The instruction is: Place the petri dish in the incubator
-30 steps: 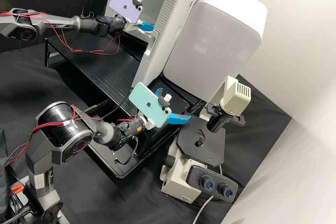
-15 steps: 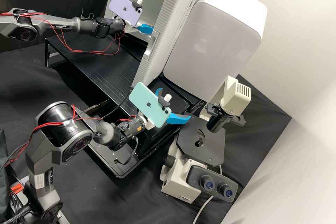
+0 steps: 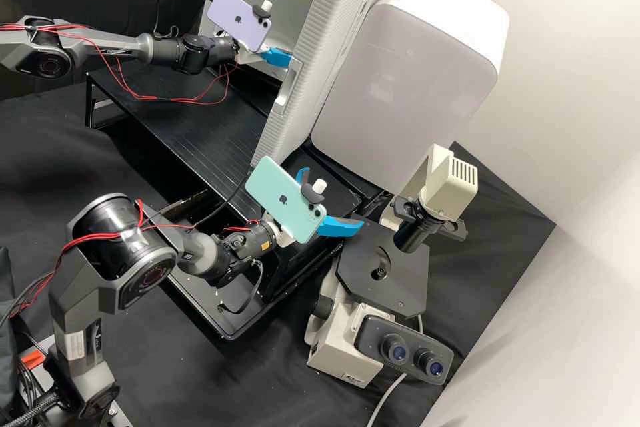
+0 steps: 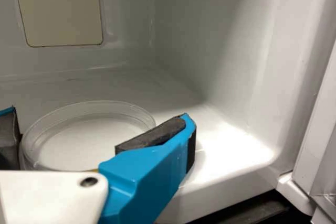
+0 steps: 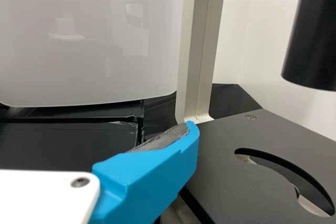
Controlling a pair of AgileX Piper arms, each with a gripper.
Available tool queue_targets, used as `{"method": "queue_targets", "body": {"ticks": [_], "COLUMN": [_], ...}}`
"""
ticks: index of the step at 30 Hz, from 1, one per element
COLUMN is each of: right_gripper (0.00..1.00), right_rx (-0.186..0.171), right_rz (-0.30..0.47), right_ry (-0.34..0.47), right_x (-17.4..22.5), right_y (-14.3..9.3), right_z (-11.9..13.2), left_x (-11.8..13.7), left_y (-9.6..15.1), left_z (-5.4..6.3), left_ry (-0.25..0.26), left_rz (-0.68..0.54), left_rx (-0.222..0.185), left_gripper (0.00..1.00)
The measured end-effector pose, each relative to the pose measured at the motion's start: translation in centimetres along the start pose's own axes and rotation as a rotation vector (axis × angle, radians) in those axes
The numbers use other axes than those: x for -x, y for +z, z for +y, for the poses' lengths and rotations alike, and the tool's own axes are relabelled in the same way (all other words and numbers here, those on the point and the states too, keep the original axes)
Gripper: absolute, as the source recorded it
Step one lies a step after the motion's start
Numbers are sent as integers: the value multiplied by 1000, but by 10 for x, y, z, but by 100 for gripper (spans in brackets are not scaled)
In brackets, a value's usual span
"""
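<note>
Left gripper [image 4: 94, 121] was clamped across the petri dish [image 4: 79, 145], which sat low on the incubator [image 4: 226, 150] floor near the front lip. Best approach, I judged: push deeper, keep level, open slowly, back straight out.

Bare incubator floor [image 4: 231, 145] beside the petri dish [image 4: 79, 140]
</note>
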Motion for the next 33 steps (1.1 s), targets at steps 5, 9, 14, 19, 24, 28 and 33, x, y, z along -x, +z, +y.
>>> {"method": "queue_targets", "body": {"ticks": [5, 9, 14, 19, 24, 28, 33], "right_gripper": [100, 100, 100, 100, 100, 100, 100], "right_rx": [0, 0, 0, 0, 0, 0, 0], "right_rz": [0, 0, 0, 0, 0, 0, 0], "right_ry": [0, 0, 0, 0, 0, 0, 0], "right_x": [0, 0, 0, 0, 0, 0, 0], "right_y": [0, 0, 0, 0, 0, 0, 0], "right_z": [0, 0, 0, 0, 0, 0, 0], "left_x": [0, 0, 0, 8, 21, 28, 39], "left_y": [0, 0, -1, -2, -1, 0, 2], "left_z": [0, 0, -4, -1, 2, 3, 1], "left_ry": [0, 0, -10, -23, -38, -49, -73], "left_rz": [0, 0, 3, 6, 24, 26, 22], "left_rx": [0, -1, -15, -26, -35, -40, -52], "left_gripper": [100, 100, 100, 100, 100, 100, 100]}}
